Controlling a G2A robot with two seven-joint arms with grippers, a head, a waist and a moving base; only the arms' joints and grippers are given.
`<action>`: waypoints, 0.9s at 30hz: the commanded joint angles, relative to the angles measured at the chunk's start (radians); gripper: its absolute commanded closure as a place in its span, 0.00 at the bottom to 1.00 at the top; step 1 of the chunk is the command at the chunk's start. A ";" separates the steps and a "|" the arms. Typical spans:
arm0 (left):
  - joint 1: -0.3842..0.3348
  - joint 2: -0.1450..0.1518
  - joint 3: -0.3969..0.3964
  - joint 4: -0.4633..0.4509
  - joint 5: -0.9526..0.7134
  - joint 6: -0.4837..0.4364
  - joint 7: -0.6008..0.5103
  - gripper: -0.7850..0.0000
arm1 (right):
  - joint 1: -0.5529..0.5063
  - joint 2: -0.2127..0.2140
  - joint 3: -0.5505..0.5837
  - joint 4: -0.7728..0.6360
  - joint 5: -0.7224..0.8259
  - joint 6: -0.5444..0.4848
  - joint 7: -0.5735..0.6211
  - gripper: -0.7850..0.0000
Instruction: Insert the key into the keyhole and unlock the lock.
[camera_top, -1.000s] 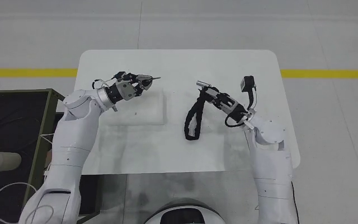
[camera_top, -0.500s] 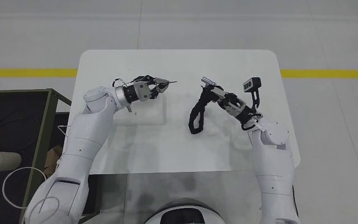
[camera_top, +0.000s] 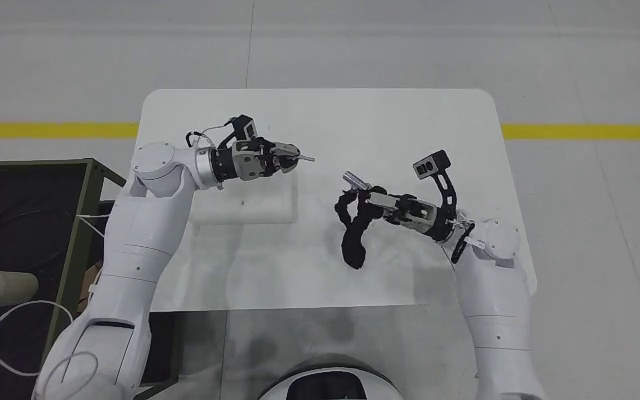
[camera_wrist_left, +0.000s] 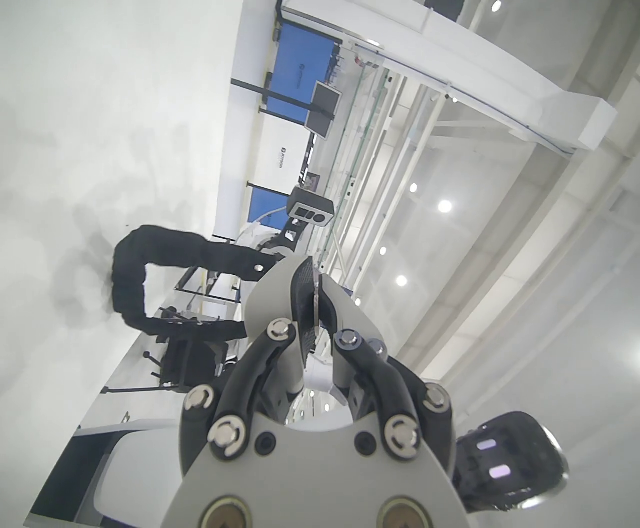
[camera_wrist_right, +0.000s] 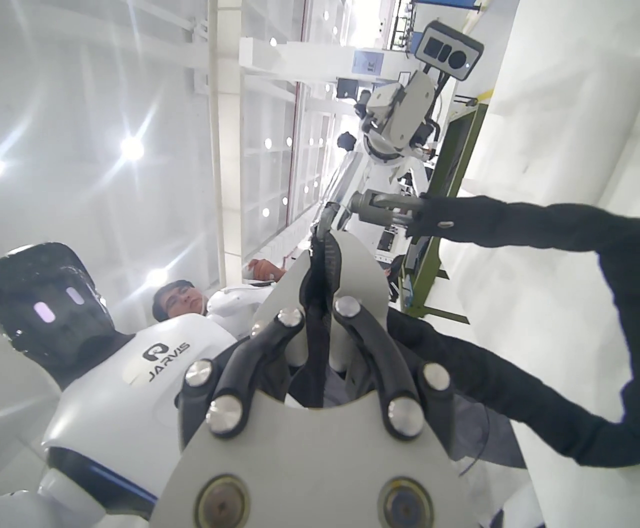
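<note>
- Top view: the left gripper (camera_top: 284, 158) is clamped on the key (camera_top: 304, 158) above the table (camera_top: 420, 120), with the blade tip pointing toward the lock.
- Lock (camera_top: 350, 235): a black cable loop between the arms, metal end (camera_top: 352, 180) raised, loop hanging toward the table.
- Right gripper (camera_top: 376, 200): clenched on the lock's cable just behind the metal end.

tabletop (camera_top: 420, 110) white, rounded corners | flat white pad (camera_top: 265, 205) lying on tabletop, left half | dark green-framed cart (camera_top: 40, 220) just beside tabletop's left edge | yellow floor stripe (camera_top: 60, 129) passing under tabletop's far part | grey floor (camera_top: 300, 40) around tabletop
</note>
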 joint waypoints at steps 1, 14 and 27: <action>0.000 0.000 -0.001 0.001 -0.003 0.000 0.002 1.00 | 0.012 0.021 0.004 -0.061 -0.286 -0.108 -0.010 1.00; 0.000 0.000 -0.001 0.001 -0.003 0.000 0.002 1.00 | -0.109 0.041 0.023 -0.197 -0.412 -0.169 -0.166 1.00; 0.154 0.004 -0.038 -0.207 0.005 -0.062 0.011 1.00 | 0.018 0.064 -0.032 0.125 0.122 -0.240 -0.156 1.00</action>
